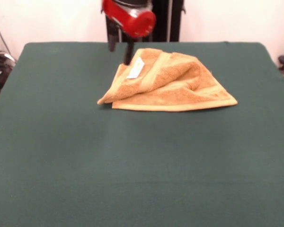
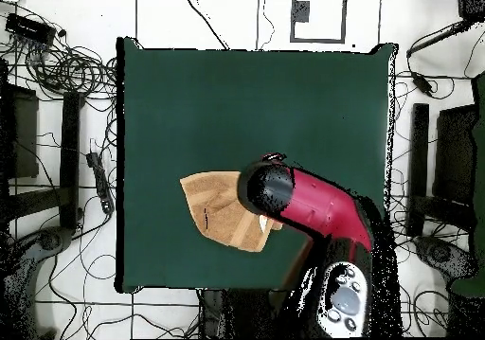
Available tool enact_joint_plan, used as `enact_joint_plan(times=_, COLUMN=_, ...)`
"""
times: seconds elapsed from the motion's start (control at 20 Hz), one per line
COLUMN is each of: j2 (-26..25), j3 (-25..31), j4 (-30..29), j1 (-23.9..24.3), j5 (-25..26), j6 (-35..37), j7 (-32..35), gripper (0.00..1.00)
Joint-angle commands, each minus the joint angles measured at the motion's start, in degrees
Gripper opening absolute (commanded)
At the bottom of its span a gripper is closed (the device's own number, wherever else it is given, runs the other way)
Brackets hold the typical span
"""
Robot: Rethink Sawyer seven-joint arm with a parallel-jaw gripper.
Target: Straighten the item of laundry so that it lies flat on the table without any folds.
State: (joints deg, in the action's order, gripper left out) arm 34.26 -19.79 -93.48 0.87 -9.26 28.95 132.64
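Note:
The item of laundry (image 1: 173,85), a golden-orange terry towel, lies crumpled on the table (image 1: 61,151) near its far edge. One side is folded over the rest, and a white label (image 1: 136,68) shows on the upper layer. My gripper (image 1: 128,54) hangs under the red arm end (image 1: 131,18), right at the towel's far left corner. Its lower end is in the air, well above the table. In the overhead view the red and black arm (image 2: 308,208) covers one side of the towel (image 2: 216,208) and hides the gripper. The table (image 2: 237,99) is much wider than the towel.
The table's edge on the robot's side lies just beyond the towel. Cables (image 2: 66,66) and dark equipment (image 2: 440,166) crowd the floor on both sides of the table in the overhead view.

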Motion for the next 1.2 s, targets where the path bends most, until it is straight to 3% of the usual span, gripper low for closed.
enact_joint_plan(times=0.05, j2=-7.9, j3=6.3, j4=7.8, j1=-6.4, j5=-6.3, j6=8.9, j7=16.6, gripper=1.00)
enact_joint_plan(times=0.25, j2=-8.9, j3=6.8, j4=8.9, j1=-8.2, j5=-9.2, j6=18.2, j7=18.3, gripper=1.00)
enact_joint_plan(times=0.95, j2=-12.4, j3=5.6, j4=9.0, j1=-9.3, j5=-13.9, j6=14.6, j7=15.2, gripper=1.00)
enact_joint_plan(times=1.2, j2=-12.6, j3=3.2, j4=9.6, j1=-10.0, j5=-13.5, j6=16.4, j7=15.3, gripper=1.00)
